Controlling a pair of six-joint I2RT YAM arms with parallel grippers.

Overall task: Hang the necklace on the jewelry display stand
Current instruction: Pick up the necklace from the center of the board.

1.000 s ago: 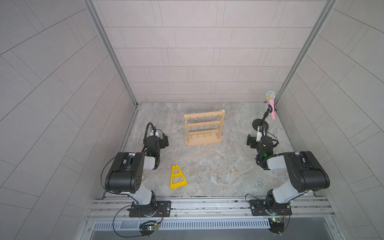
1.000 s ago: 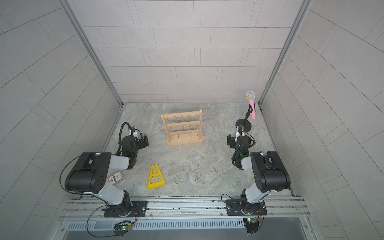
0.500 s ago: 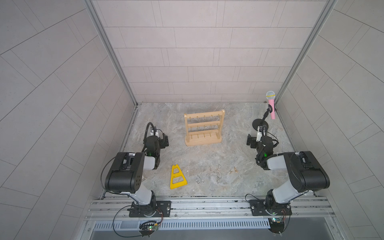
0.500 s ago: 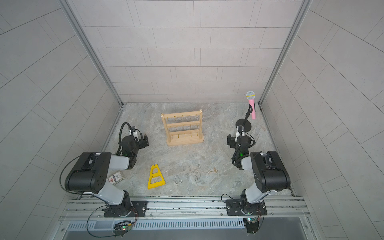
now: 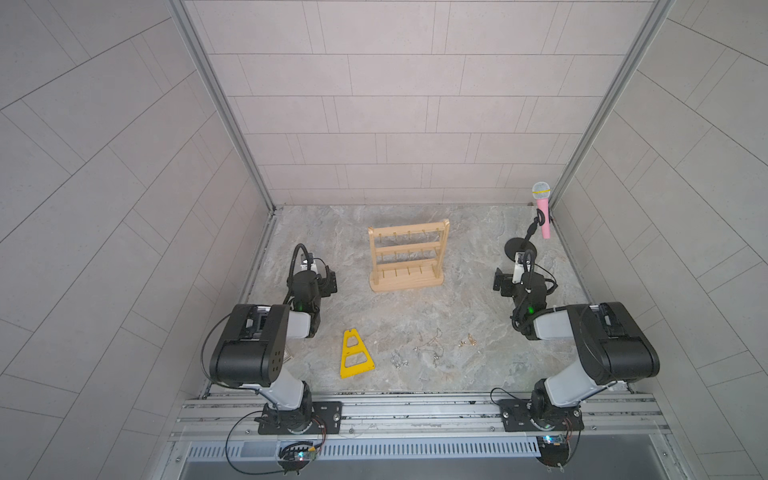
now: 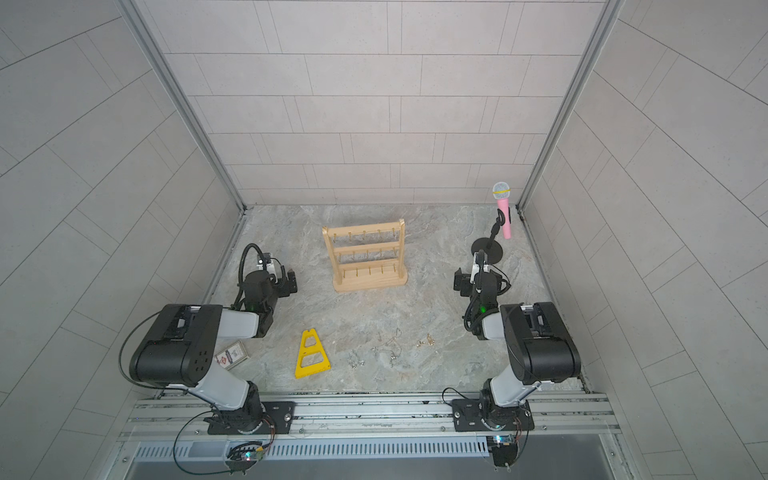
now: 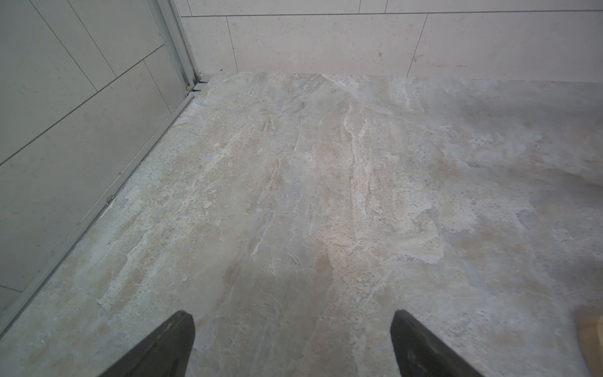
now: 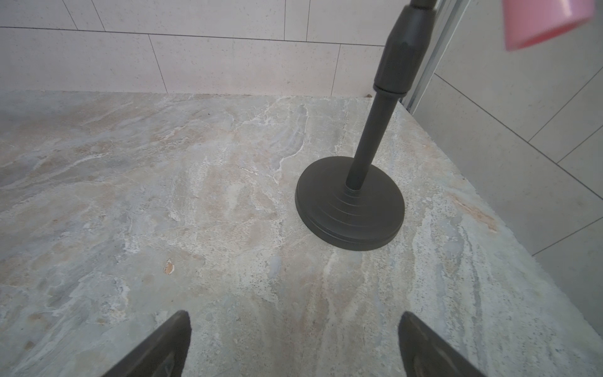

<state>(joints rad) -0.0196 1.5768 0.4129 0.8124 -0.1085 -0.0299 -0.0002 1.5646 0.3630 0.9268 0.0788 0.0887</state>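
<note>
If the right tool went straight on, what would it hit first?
Most likely the right tool would meet the microphone stand's round black base, slightly off-centre ahead; depth is unclear.

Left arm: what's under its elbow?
A small printed card pack lies flat there, plain in a top view. The arm covers the rest of that spot, so anything else beneath cannot be seen.

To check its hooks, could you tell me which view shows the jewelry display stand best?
A top view: the jewelry display stand stands whole there, all three bars visible. The left wrist view catches only a pale sliver, perhaps its base; the right wrist view shows none of it.
</note>
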